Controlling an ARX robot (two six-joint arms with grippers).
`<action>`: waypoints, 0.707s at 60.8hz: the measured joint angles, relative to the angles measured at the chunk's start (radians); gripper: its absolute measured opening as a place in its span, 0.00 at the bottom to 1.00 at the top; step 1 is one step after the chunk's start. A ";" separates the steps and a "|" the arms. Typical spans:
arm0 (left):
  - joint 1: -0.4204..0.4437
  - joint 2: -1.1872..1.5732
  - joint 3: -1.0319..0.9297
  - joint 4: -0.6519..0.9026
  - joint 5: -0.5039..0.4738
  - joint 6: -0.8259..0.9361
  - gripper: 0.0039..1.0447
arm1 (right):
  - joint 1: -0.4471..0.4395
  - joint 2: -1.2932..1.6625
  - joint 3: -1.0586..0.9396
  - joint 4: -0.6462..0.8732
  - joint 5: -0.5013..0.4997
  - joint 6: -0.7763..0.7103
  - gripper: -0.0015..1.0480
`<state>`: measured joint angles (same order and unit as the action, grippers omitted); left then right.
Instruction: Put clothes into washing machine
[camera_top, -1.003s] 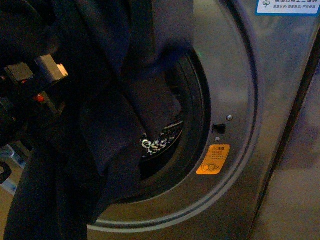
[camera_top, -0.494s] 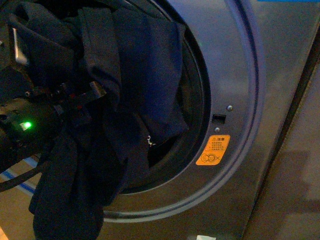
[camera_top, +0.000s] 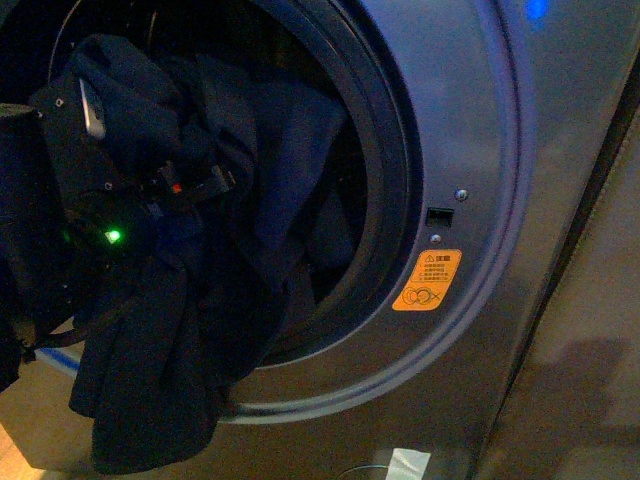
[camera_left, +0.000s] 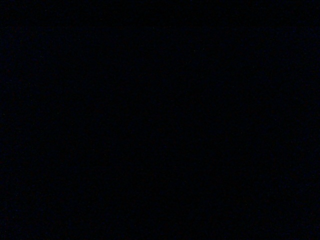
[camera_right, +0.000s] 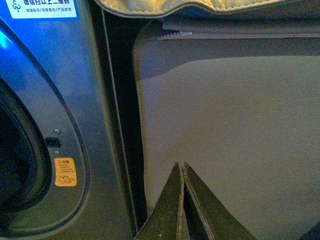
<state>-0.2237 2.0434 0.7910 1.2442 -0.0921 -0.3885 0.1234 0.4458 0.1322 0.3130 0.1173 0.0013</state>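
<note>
Light is dim throughout, with a blue-violet cast.

Front view:
- A flat grey-brown panel (camera_top: 590, 380) fills the 3 to 5 o'clock side; it is matte, with a faint darker shadow patch on it
- A narrow black gap (camera_top: 573, 250) runs along the panel's edge, slanting from 2 down toward 5 o'clock
- A white scrap (camera_top: 410, 465) lies at 6 o'clock on the low edge
- A strip of tan floor (camera_top: 15, 450) shows at 7 o'clock
- A short blue stripe (camera_top: 58, 358) sits at 8 o'clock

Right wrist view:
- A grey-brown panel (camera_right: 225, 125), plain and darker along the top
- A black gap (camera_right: 117, 125) just beside it
- A pale cream stitched fabric edge (camera_right: 200, 5) borders the panel's far end

Left wrist view: dark
</note>
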 joint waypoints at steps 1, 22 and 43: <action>0.000 0.008 0.006 -0.002 -0.003 0.000 0.11 | -0.002 -0.004 -0.003 -0.001 -0.003 0.000 0.02; 0.008 0.125 0.166 -0.112 -0.056 0.031 0.11 | -0.119 -0.102 -0.057 -0.044 -0.115 0.000 0.02; 0.005 0.243 0.386 -0.254 -0.110 0.127 0.11 | -0.121 -0.194 -0.092 -0.102 -0.116 0.000 0.02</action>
<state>-0.2192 2.2864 1.1774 0.9901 -0.2020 -0.2619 0.0021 0.2516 0.0402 0.2108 0.0017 0.0010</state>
